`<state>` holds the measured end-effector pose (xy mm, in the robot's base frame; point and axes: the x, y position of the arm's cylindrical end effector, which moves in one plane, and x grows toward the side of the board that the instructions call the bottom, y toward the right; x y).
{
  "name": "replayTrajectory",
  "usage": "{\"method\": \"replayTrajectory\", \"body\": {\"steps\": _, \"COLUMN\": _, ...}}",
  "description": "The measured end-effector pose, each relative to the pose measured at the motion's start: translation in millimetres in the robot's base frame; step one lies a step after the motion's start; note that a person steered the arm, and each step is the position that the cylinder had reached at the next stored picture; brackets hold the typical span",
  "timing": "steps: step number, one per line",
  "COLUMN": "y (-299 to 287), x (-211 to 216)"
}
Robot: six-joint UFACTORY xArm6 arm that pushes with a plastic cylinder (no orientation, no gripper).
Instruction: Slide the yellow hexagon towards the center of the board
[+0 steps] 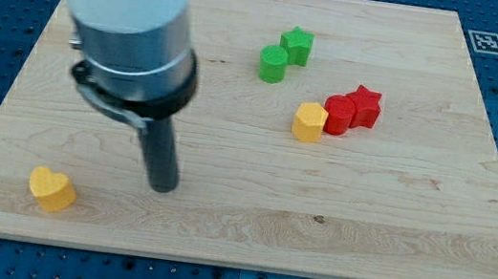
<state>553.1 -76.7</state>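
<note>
Camera view shows the yellow hexagon (309, 122) lying a little right of the desk's middle, nearer the top edge than the bottom one. It touches a red cylinder (339, 115) on its right, and that in turn presses against a red star (365, 107), so the three make a short row slanting up toward the top right corner. Up and to the left, apart from them, a green cylinder (272, 64) and a green star (296, 46) sit touching. My tip (162, 186) rests on the wooden desk (393, 216) in its left half, well apart from the hexagon; this arm carries no hand, only the rod. Near the bottom left corner sits a yellow heart (52, 189), left of the tip.
</note>
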Motion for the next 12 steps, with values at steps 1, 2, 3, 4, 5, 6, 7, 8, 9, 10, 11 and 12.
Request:
{"method": "replayTrajectory", "body": {"steps": 1, "y": 24, "x": 0}}
{"method": "replayTrajectory", "body": {"steps": 2, "y": 28, "x": 0}}
{"method": "replayTrajectory", "body": {"steps": 3, "y": 68, "x": 0}}
{"method": "replayTrajectory", "body": {"steps": 4, "y": 78, "x": 0}}
{"method": "replayTrajectory", "body": {"steps": 5, "y": 109, "x": 4}}
{"method": "replayTrajectory", "body": {"steps": 6, "y": 126, "x": 6}}
{"method": "replayTrajectory", "body": {"steps": 7, "y": 155, "x": 11}}
{"method": "replayTrajectory", "body": {"steps": 8, "y": 185, "x": 14}}
{"method": "replayTrajectory", "body": {"steps": 9, "y": 192, "x": 14}}
{"method": "replayTrajectory", "body": {"steps": 10, "y": 231, "x": 18}}
{"method": "replayTrajectory", "body": {"steps": 11, "y": 244, "x": 18}}
{"method": "replayTrajectory", "body": {"steps": 12, "y": 267, "x": 18}}
